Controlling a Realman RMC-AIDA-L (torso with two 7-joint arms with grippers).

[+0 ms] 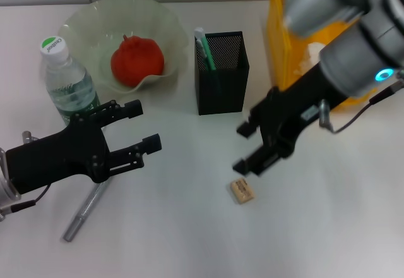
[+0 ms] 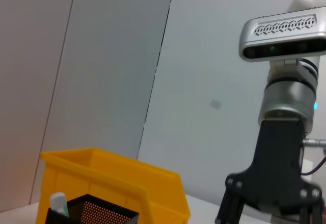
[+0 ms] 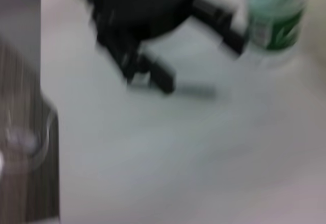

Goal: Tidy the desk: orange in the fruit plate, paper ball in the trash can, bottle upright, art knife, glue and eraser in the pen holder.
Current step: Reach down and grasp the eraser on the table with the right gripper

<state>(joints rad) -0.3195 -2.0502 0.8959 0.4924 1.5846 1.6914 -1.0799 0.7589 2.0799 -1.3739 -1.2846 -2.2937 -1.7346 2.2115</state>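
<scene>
Lying flat on the white desk (image 1: 189,240), the eraser (image 1: 242,191) sits near the middle, just near-side of the right gripper (image 1: 245,146), whose two black fingers stand wide apart above it and hold nothing. Farther back stands the pen holder (image 1: 221,82) with a green-and-white stick (image 1: 204,49) poking out of it; what the stick is cannot be made out. Right of the holder is the trash can (image 1: 281,44), largely hidden behind the right arm, so only part of its inside can be seen from the head. At far left the orange (image 1: 137,60) rests in the fruit plate (image 1: 85,22), and the bottle (image 1: 68,83) stands upright just left of the plate, its lower part covered by the left gripper (image 1: 142,125). That gripper hovers at near left with its fingers spread wide and empty. Under it a grey pen-like tool (image 1: 85,211) lies on the desk, its upper end hidden by the gripper; whether it is the knife cannot be told.

From the left wrist, the trash can (image 2: 112,186) and the rim of the pen holder (image 2: 94,211) appear at the lower edge, cut off, with the right gripper (image 2: 265,216) seen from across the desk, its fingertips out of frame. From the right wrist everything is smeared: only the bottle (image 3: 275,18) and the dark shape of the left gripper (image 3: 198,46) can be picked out.
</scene>
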